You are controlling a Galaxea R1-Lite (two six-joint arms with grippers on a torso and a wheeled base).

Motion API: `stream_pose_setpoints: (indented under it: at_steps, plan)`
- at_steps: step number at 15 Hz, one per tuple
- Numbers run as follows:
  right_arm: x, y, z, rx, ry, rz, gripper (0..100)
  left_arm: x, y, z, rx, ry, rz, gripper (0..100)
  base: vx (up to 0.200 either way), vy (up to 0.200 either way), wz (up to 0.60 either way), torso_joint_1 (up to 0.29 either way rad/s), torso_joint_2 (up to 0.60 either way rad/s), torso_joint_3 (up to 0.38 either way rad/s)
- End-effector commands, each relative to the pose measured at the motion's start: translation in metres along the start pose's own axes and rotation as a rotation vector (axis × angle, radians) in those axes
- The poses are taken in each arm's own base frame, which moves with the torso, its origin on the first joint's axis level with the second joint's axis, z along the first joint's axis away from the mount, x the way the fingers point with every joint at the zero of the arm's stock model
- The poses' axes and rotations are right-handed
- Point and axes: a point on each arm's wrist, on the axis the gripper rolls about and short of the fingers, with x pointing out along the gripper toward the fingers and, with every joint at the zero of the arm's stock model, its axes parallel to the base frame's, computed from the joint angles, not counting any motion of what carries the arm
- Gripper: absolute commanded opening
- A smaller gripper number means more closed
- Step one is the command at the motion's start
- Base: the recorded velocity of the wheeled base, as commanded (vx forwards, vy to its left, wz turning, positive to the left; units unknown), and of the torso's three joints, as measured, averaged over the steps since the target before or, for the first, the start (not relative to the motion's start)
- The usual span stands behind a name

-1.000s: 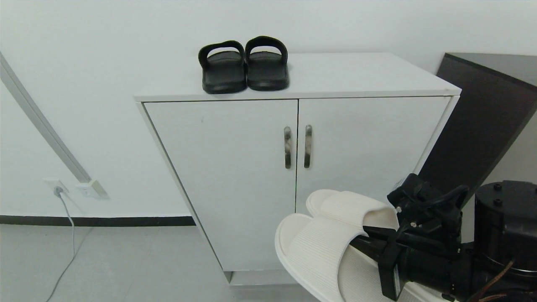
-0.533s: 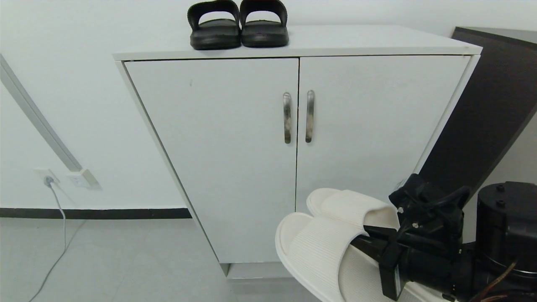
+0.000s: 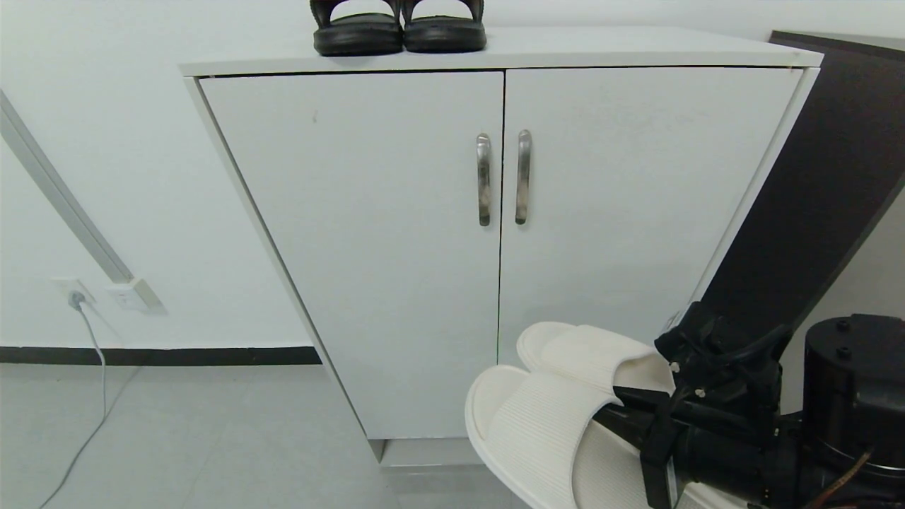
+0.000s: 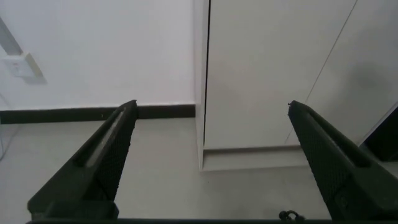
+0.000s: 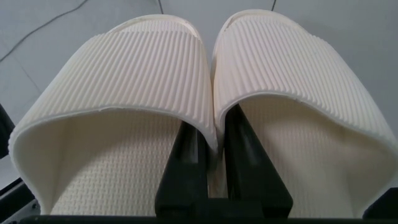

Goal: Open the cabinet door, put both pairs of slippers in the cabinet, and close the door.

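Note:
A white two-door cabinet (image 3: 396, 247) stands before me with both doors shut; two metal handles (image 3: 483, 179) sit side by side at the middle. A pair of black slippers (image 3: 399, 28) rests on its top toward the left. My right gripper (image 5: 214, 158) is shut on the pair of white ribbed slippers (image 3: 558, 417), pinching their two inner edges together, low and in front of the right door (image 3: 622, 198). In the right wrist view the white slippers (image 5: 155, 87) lie side by side. My left gripper (image 4: 208, 134) is open, back from the cabinet, facing its lower left part (image 4: 205, 155).
A dark panel (image 3: 813, 205) leans against the wall right of the cabinet. A wall socket (image 3: 71, 293) with a grey cable (image 3: 92, 417) sits at the left, above a black skirting strip. Grey floor lies open to the left of the cabinet.
The head camera has dropped and drawn closer, so the cabinet looks bigger and its top sits higher in the picture. The right gripper still holds the white slippers in the same place.

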Motion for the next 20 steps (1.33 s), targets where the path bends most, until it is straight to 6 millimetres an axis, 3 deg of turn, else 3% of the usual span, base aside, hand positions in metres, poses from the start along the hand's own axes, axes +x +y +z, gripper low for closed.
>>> stream_pose_setpoints:
  at_steps: [1,5,8,9,10,13,16,20]
  plan:
    - [0.000,0.000,-0.001,-0.001,0.004,0.000,0,0.010,-0.002,0.047,-0.080,0.037,-0.041,100,0.000,0.000,0.00,0.000,0.00,0.000]
    - [-0.002,0.000,-0.005,-0.028,0.013,-0.001,0,0.036,-0.005,0.066,-0.089,0.086,-0.160,100,0.000,0.000,0.00,0.000,0.00,0.000]
    - [-0.001,0.000,-0.004,-0.030,-0.027,-0.003,0,0.075,-0.010,0.090,-0.105,0.167,-0.323,100,0.000,0.000,0.00,0.000,0.00,0.000]
    - [-0.001,0.000,-0.005,-0.030,-0.025,-0.003,0,0.078,-0.010,0.092,-0.106,0.170,-0.332,100,0.000,0.000,0.00,0.000,0.00,0.000]
    - [-0.001,0.000,-0.006,-0.030,-0.022,-0.004,0,0.101,-0.012,0.101,-0.110,0.181,-0.368,100,0.000,0.000,0.00,0.000,0.00,0.000]
    - [-0.002,0.000,-0.009,-0.031,-0.010,-0.005,0,0.131,-0.026,0.109,-0.111,0.163,-0.477,100,0.000,0.000,0.00,0.000,0.00,0.000]
    - [-0.002,-0.001,-0.009,-0.028,-0.010,-0.007,0,0.168,-0.058,0.118,-0.119,0.171,-0.539,100,0.000,0.000,0.00,0.000,0.00,0.000]
    - [-0.002,-0.001,-0.008,-0.025,-0.014,-0.008,0,0.205,-0.124,0.133,-0.174,0.151,-0.632,100,0.000,0.000,0.00,0.000,0.00,0.000]
